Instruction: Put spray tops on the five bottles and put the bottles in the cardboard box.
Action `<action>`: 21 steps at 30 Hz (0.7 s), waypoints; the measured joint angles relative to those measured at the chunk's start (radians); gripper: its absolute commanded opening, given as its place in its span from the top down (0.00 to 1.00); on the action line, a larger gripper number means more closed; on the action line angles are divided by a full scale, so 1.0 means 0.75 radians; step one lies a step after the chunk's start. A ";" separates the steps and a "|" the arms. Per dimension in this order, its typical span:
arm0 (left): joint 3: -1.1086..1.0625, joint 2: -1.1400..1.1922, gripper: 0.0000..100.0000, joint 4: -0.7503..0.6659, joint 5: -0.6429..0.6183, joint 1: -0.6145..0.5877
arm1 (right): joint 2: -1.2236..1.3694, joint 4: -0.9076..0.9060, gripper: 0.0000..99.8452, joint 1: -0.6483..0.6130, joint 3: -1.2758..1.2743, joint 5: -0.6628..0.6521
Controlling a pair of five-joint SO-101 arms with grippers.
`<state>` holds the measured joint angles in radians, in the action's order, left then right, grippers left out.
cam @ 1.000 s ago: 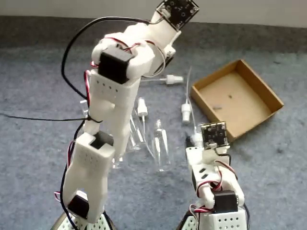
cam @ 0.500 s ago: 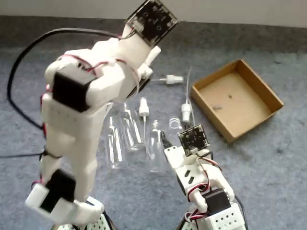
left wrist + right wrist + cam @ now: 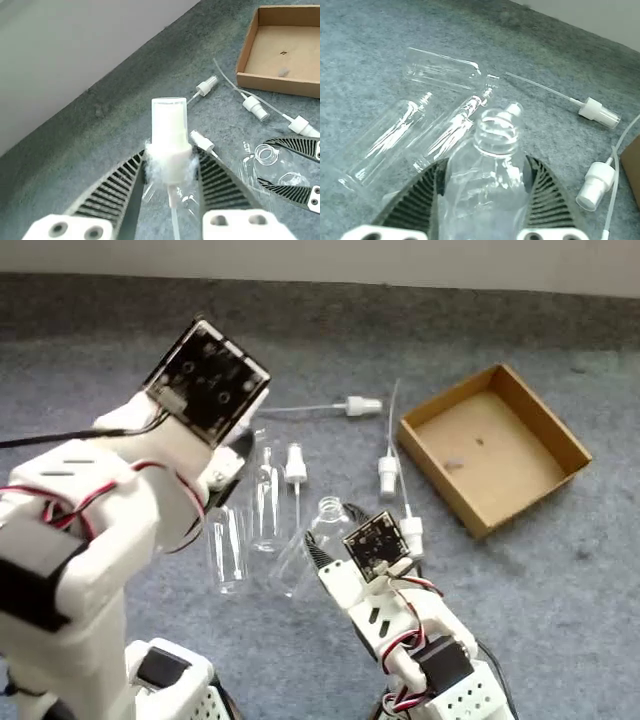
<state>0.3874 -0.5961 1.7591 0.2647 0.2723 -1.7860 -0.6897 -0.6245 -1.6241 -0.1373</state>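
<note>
The left claw (image 3: 169, 167) is clenched on a white spray top (image 3: 169, 125). Its ribbed black fingers (image 3: 120, 185) press the collar from both sides, and the top stands upright above the bench with its thin dip tube hanging down between them.

The right claw (image 3: 487, 172) is grasping a clear bottle (image 3: 495, 135) by the body, with the open neck pointing away from the wrist. The left wrist view catches this claw farther off, low over the bench, with its fingers either side of the bottle's neck.

Past the held bottle, the right wrist view shows 3 loose bottles (image 3: 442, 75) lying on their sides, close together, on the grey bench (image 3: 370, 40). 2 loose spray tops (image 3: 599, 111) lie beyond them.

The high view gives the wider layout. 4 spray tops lie scattered between the bottles and the cardboard box (image 3: 480, 445). The box sits open, off to the right arm's outer side. The nearest top (image 3: 388, 475) lies just beside its wall.
</note>
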 measured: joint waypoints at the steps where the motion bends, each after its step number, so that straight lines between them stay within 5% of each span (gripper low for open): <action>1: -0.033 -0.035 0.98 0.000 0.000 -0.018 | 0.000 0.000 0.93 -0.002 0.000 0.000; 11: -0.501 -0.471 0.98 -0.055 0.000 -0.090 | -0.002 0.309 0.93 -0.006 -0.061 0.000; 21: -1.293 -0.951 0.98 -0.657 0.000 -0.102 | -0.002 0.315 0.93 -0.006 -0.061 0.000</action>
<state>-0.5823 -1.3096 1.2666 0.2647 0.1956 -1.7875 -0.4534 -0.6291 -1.6701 -0.1373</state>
